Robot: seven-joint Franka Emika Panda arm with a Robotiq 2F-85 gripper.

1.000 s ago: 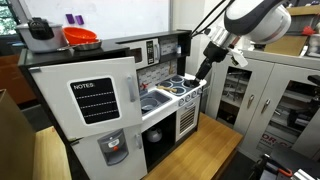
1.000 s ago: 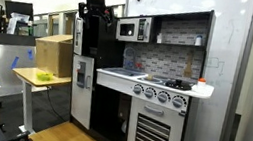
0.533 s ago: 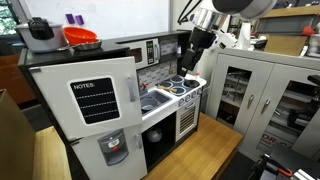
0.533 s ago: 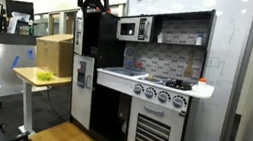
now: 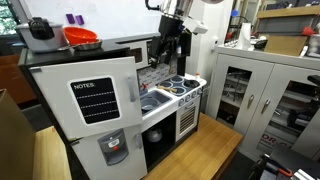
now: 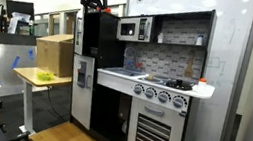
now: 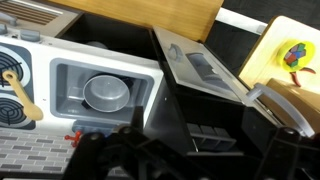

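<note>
Two vessels top the white plastic cabinet (image 5: 60,100): a silver-grey pot (image 5: 40,32) and a round orange bowl (image 5: 80,37). Rightward we see the boxy microwave (image 5: 150,52). Just beside it hangs our gripper (image 5: 167,55), jaws wide and empty. A shiny metal bowl (image 7: 105,92) lies in the sink (image 7: 65,75) below.

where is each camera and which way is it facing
Exterior view: beside the fridge, facing across to the stove; open gripper at top.
Exterior view: farther back, facing the toy kitchen front; gripper at top, over the fridge.
Wrist view: looks down on the sink; gripper at bottom.
Shared: both exterior views show fridge, stove and gripper.
</note>
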